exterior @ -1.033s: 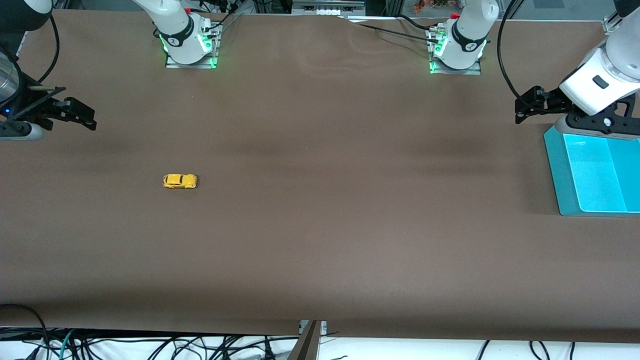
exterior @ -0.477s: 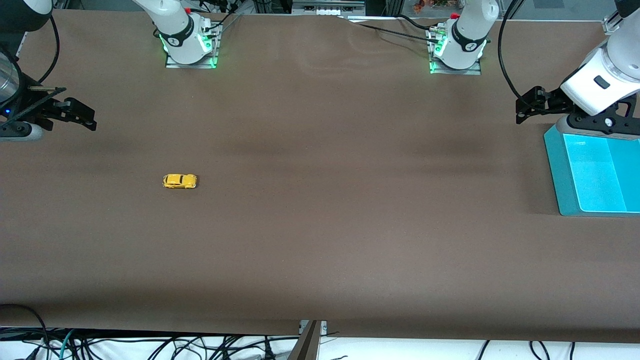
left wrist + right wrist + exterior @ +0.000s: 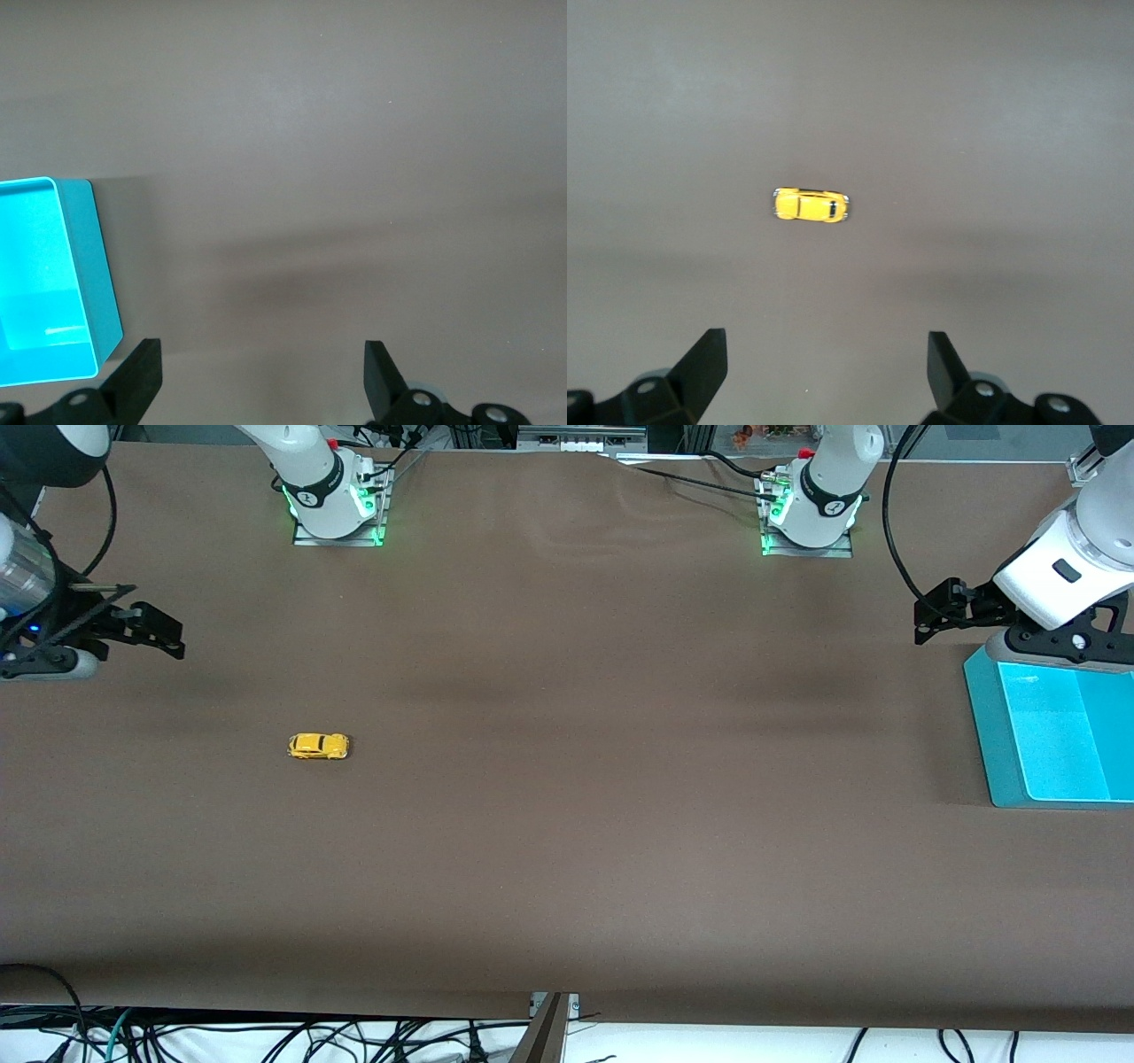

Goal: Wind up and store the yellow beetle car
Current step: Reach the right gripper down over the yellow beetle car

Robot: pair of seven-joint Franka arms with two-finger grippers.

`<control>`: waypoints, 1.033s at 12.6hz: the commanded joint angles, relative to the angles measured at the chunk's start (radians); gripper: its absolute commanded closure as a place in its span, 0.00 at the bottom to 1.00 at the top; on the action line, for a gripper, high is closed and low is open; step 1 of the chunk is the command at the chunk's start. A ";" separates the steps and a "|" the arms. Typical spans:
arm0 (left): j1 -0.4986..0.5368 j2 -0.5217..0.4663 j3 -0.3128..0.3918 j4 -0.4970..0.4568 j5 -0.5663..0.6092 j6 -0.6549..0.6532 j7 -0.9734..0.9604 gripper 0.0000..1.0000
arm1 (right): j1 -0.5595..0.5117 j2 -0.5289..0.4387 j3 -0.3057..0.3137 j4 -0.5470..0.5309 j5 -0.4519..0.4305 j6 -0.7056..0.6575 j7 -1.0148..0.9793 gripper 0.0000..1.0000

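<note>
Car [image 3: 318, 746], yellow, sits on its wheels on the brown counter [image 3: 567, 824], toward the right arm's end and well apart from everything else. In the right wrist view the car [image 3: 811, 204] lies side-on on bare counter, with nothing touching it.

The right gripper [image 3: 155, 633] hangs in the air over the counter near the right arm's end, well apart from the car. Its fingers [image 3: 700, 359] are spread wide and hold nothing.

The counter's middle stretch carries only soft shadows.

The left gripper [image 3: 930, 615] hangs over the counter at the left arm's end, just beside the bin [image 3: 983, 726], a turquoise open box. Its fingers [image 3: 376, 372] are likewise spread wide, released, with nothing between them. In the left wrist view the bin [image 3: 93, 266] shows one end, its inside bare.
</note>
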 commanded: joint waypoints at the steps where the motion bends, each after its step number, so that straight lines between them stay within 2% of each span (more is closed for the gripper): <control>1: 0.003 0.013 -0.004 0.031 0.003 -0.023 -0.004 0.00 | 0.060 0.041 -0.001 0.027 0.014 -0.045 0.013 0.00; 5: 0.003 0.013 -0.003 0.031 0.003 -0.023 -0.004 0.00 | 0.095 0.075 -0.001 0.027 0.008 -0.081 -0.037 0.00; 8: 0.003 0.013 -0.003 0.031 0.003 -0.023 -0.004 0.00 | 0.088 0.170 -0.003 0.022 0.001 -0.073 -0.365 0.00; 11: 0.004 0.013 -0.003 0.031 0.003 -0.023 -0.004 0.00 | 0.079 0.261 -0.010 0.001 0.003 0.030 -0.718 0.00; 13: 0.004 0.013 -0.004 0.031 0.003 -0.023 -0.004 0.00 | 0.062 0.293 -0.012 -0.057 0.007 0.145 -0.914 0.00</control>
